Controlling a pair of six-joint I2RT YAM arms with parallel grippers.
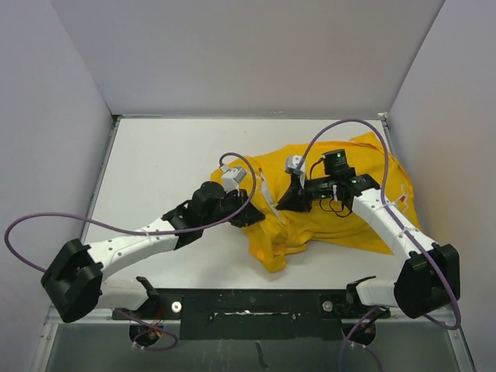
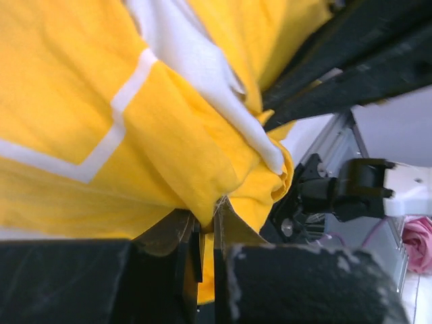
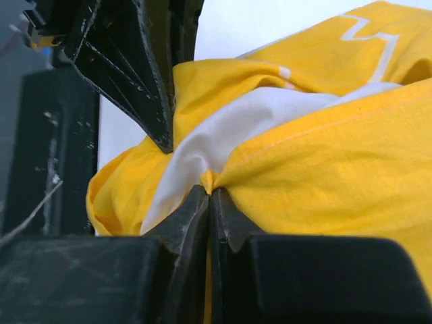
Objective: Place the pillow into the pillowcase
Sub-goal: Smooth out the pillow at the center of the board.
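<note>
The pillowcase (image 1: 298, 232) is lying bunched right of centre on the desk (image 1: 163, 163), with the pillow (image 3: 223, 135) peeking out white. My left pincer (image 2: 206, 219) is clamping its yellow edge, and my right pincer (image 3: 210, 194) is pinching yellow hem too.

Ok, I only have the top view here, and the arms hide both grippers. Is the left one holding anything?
Observer: Yes. The left gripper is shut on a fold of the pillowcase.
Operator: And the right one?
Observer: The right gripper is shut too, pinching the pillowcase edge right where a white strip of the pillow shows between the yellow folds.
</note>
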